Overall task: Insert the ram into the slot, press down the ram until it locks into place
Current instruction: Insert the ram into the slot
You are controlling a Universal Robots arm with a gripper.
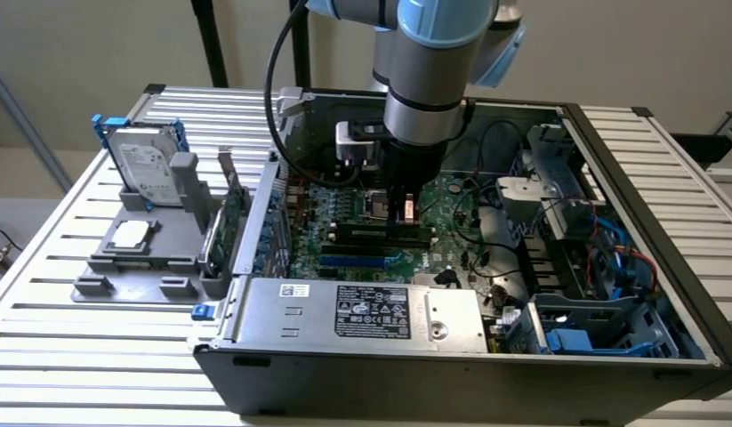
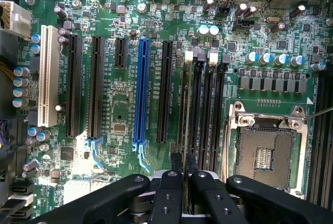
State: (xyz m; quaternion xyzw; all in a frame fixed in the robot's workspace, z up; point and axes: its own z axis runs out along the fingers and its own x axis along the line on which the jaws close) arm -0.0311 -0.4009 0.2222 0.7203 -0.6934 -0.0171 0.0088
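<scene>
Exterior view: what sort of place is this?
Probably a robotics lab or test bench for computer assembly: an opened desktop computer case lies on a slatted metal table, a Universal Robots arm reaches into it, and a gray fixture beside it holds a hard drive.

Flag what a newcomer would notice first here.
The arm reaches down into the open PC case, jaws low over the black memory slots. In the wrist view, the blue slot and the empty CPU socket stand out on the green board. At the exterior view's left, a hard drive stands upright on a grey fixture.
</scene>
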